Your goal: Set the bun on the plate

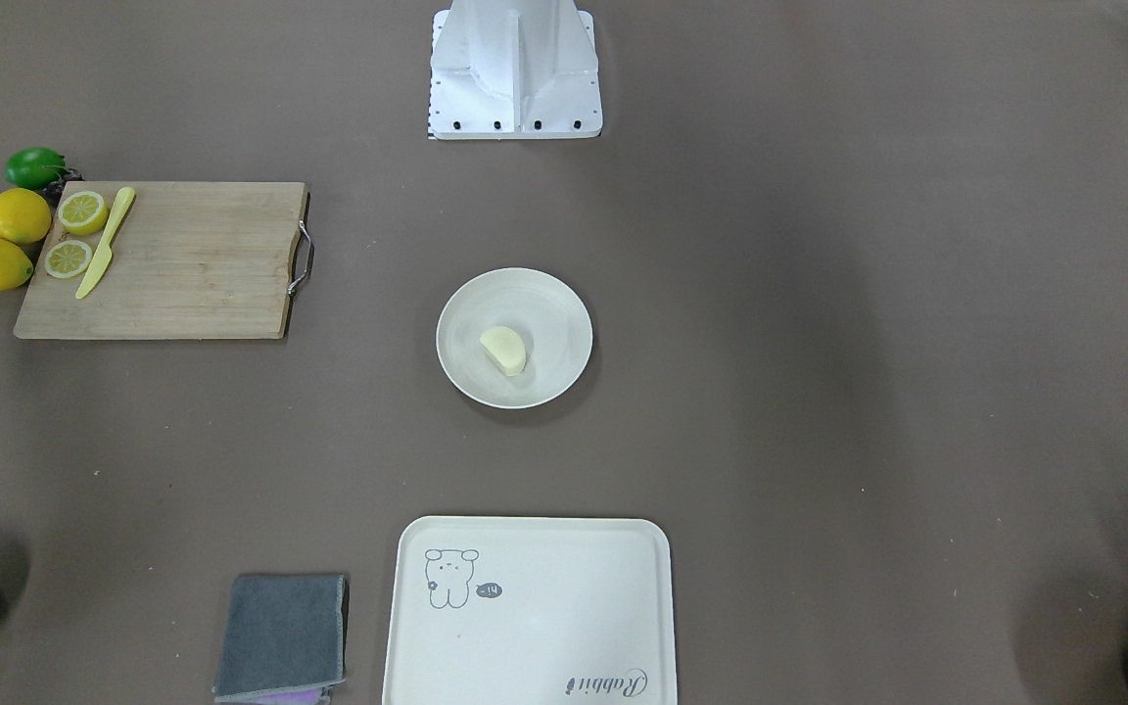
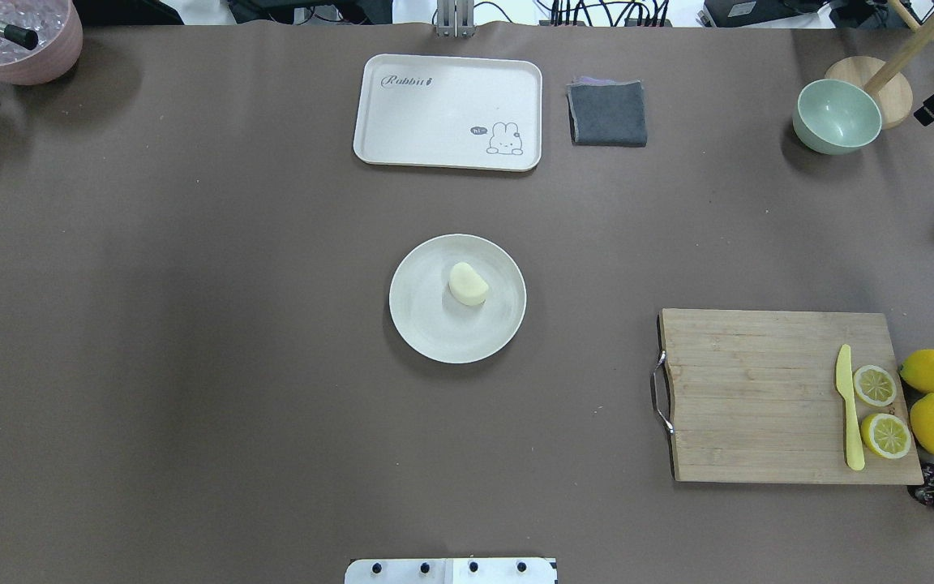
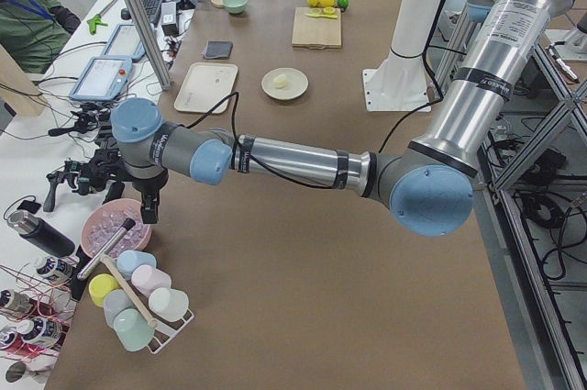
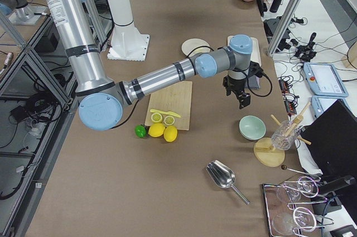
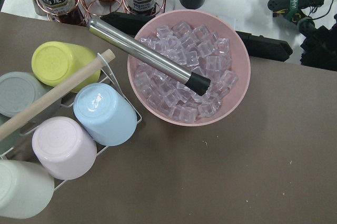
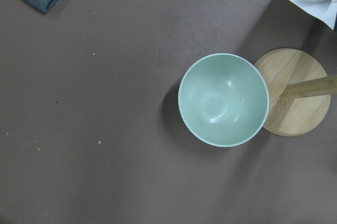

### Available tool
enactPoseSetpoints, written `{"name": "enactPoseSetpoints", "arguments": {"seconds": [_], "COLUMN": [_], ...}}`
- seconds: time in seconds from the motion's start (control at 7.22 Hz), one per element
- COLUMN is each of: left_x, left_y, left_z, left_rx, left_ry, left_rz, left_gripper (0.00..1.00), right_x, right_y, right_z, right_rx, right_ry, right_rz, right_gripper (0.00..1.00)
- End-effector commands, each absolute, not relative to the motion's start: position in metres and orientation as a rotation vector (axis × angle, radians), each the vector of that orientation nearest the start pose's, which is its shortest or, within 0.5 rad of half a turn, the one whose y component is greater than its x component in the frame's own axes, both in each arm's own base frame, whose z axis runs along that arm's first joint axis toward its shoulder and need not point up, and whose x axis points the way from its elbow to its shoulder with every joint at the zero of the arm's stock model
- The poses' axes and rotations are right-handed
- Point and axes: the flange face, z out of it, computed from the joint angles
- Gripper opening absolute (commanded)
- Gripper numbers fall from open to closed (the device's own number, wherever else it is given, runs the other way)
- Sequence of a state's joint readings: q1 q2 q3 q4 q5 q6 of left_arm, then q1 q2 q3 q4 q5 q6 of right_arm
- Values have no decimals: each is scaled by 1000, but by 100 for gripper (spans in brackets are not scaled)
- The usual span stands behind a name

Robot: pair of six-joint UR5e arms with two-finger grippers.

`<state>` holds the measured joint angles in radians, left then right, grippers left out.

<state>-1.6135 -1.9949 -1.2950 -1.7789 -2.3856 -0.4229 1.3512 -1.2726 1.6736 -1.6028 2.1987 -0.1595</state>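
- Brown counter (image 2: 191, 324), lab benches and clutter round the edges.
- bun (image 2: 468, 284) sits on the plate (image 2: 426, 332), slightly off centre towards the tray side, lying flat and well inside the rim. Nothing is touching it.
- plate is mid-counter, straight out from the robot base, clear of everything else.
- Going outward: cream tray (image 2: 434, 113) on the far side of the plate, and a grey cloth (image 2: 608, 113) just beside the tray.
- cutting board (image 2: 759, 397) is on the robot's right. It carries a yellow knife (image 2: 848, 405) and two lemon halves (image 2: 874, 385), with whole lemons and a lime off its end.
- left fingers (image 3: 147, 199) hang over the pink bowl of ice (image 5: 184, 66) at the left end of the counter, well apart from the plate. Can't tell if they are apart or together; they show only in a side view.
- right fingers (image 4: 242, 98) hang near the green bowl (image 6: 224, 99) at the far right corner, also well apart from the plate. These are wide apart.
- Step, as I read it: placement looks done, since the bun is on target and both arms are moving, off to the sides.
- Next move: nothing to pick or place. At most, confirm the bun is stable and keep both arms clear of the plate.
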Motion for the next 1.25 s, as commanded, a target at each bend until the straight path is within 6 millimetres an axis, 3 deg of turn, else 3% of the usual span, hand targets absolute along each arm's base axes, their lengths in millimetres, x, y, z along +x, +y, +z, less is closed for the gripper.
{"name": "enactPoseSetpoints", "arguments": {"seconds": [0.0,0.69,1.11], "left_x": [-100,-103,-103], "left_y": [-673,-672,-671], "left_z": [525,527,528], "left_rx": [167,164,152], "left_ry": [860,865,864], "left_rz": [-309,-317,-322], "left_gripper": [98,98,98], "right_x": [-41,-33,-16], "right_y": [-607,-611,-603], "right_z": [463,481,489], "right_rx": [350,327,317], "right_ry": [-632,-629,-675], "right_rz": [-488,-489,-453], "right_gripper": [100,100,100]}}
